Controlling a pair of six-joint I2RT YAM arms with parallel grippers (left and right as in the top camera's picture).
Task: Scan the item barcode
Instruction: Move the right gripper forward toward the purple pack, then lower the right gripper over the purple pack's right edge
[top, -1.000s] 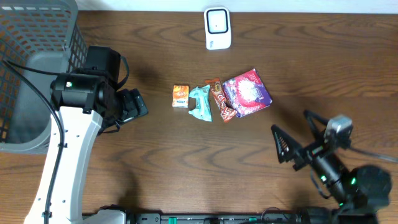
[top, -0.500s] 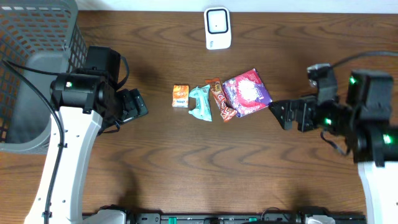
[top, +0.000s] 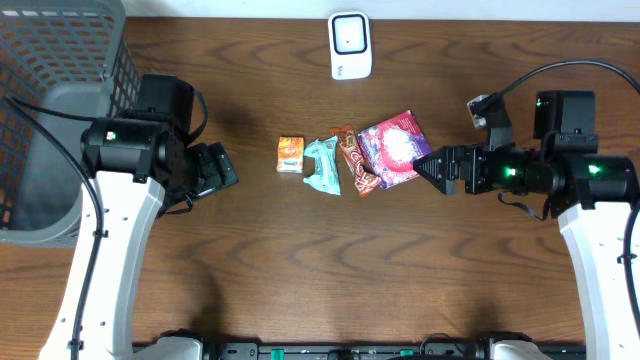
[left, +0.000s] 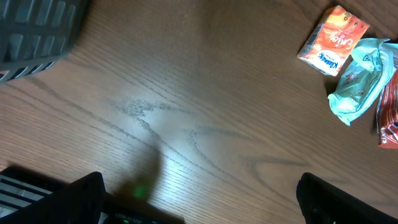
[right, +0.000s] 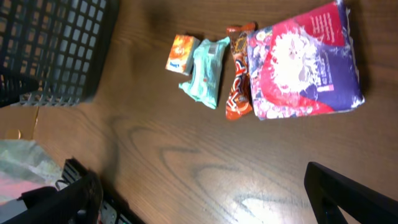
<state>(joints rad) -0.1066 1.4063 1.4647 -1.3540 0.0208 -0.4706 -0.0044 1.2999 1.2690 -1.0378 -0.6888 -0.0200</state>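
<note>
Four items lie in a row mid-table: a small orange pack (top: 290, 154), a teal packet (top: 322, 165), a red-brown snack bar (top: 356, 160) and a magenta-purple bag (top: 398, 149). A white scanner (top: 350, 45) stands at the back edge. My right gripper (top: 430, 165) is open just right of the purple bag (right: 305, 65), holding nothing. My left gripper (top: 222, 172) is open left of the orange pack (left: 333, 40), with bare wood between its fingers (left: 81, 199). No barcode shows in any view.
A grey mesh basket (top: 60, 60) fills the back left corner, beside the left arm, and also shows in the right wrist view as the basket (right: 56, 43). Dark rails run along the table's near edge.
The right arm swung up from the near right corner toward the row and now points at the purple bag. The left arm and the items have not moved.
</note>
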